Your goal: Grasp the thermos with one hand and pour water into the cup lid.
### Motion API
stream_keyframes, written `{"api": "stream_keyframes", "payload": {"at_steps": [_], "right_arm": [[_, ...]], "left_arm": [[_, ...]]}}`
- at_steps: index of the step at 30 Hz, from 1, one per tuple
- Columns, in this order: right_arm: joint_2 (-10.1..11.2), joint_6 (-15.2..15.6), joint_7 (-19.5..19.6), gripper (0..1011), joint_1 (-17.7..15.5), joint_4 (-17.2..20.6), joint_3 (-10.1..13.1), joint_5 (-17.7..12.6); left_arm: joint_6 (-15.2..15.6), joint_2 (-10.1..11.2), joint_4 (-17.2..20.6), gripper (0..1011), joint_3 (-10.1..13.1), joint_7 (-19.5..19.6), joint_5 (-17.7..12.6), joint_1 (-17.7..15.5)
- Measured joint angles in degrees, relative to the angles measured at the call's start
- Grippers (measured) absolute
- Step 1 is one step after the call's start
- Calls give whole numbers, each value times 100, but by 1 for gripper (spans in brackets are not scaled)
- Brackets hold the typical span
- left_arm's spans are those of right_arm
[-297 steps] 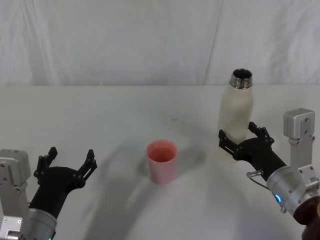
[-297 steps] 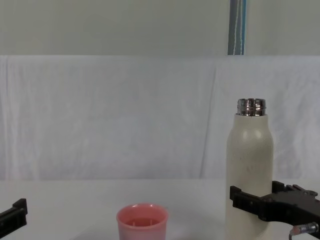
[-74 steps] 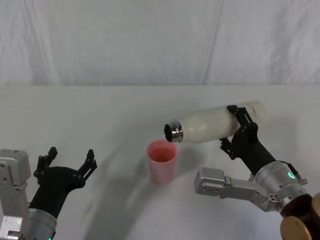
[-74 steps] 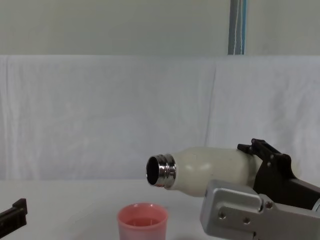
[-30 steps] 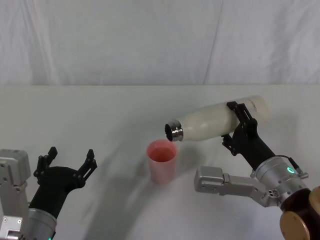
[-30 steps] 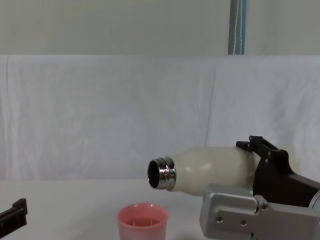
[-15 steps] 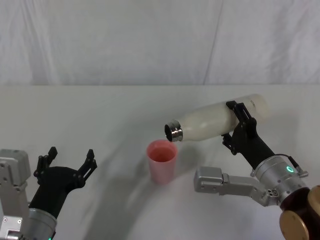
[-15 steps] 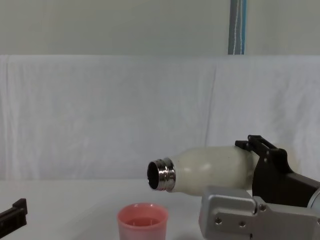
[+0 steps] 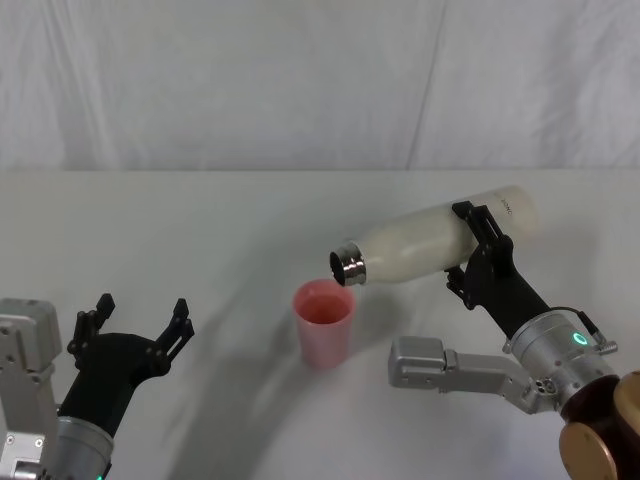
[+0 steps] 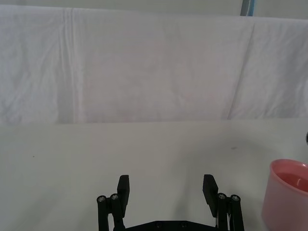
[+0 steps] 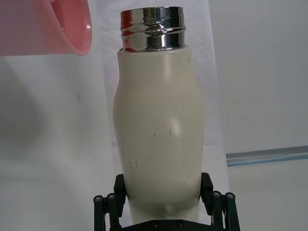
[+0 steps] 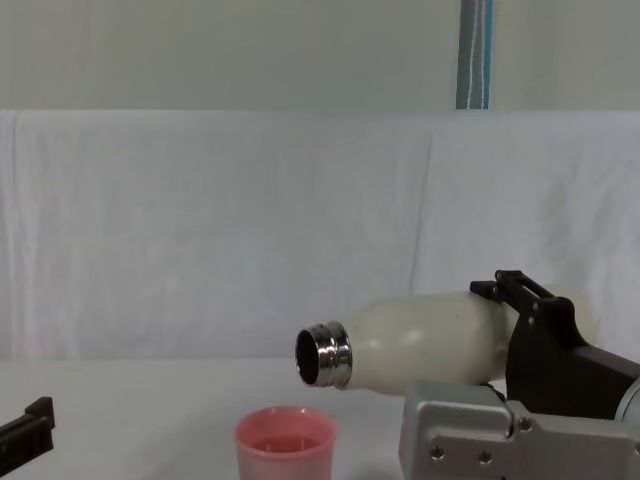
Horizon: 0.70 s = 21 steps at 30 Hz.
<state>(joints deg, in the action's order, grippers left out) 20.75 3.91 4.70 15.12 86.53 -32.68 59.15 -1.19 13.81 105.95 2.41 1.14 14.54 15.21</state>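
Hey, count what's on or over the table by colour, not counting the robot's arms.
Cream-white: 1, the tall matte steel-necked thermos bottle
Pink: 1, the small plastic cup
Total: 2

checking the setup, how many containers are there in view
2. The thermos is held tipped on its side in the right claw, with its steel mouth above the cup lid. The pink cup lid stands upright on the table, near the middle.
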Motion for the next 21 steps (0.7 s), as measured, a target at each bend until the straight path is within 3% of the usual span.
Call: {"api": "stream_keyframes", "payload": {"at_steps": [21], "right_arm": [[45,56,77,950,15,8,-55,149]], "left_arm": [[0,0,0,1001,0,0,0,0]]}}
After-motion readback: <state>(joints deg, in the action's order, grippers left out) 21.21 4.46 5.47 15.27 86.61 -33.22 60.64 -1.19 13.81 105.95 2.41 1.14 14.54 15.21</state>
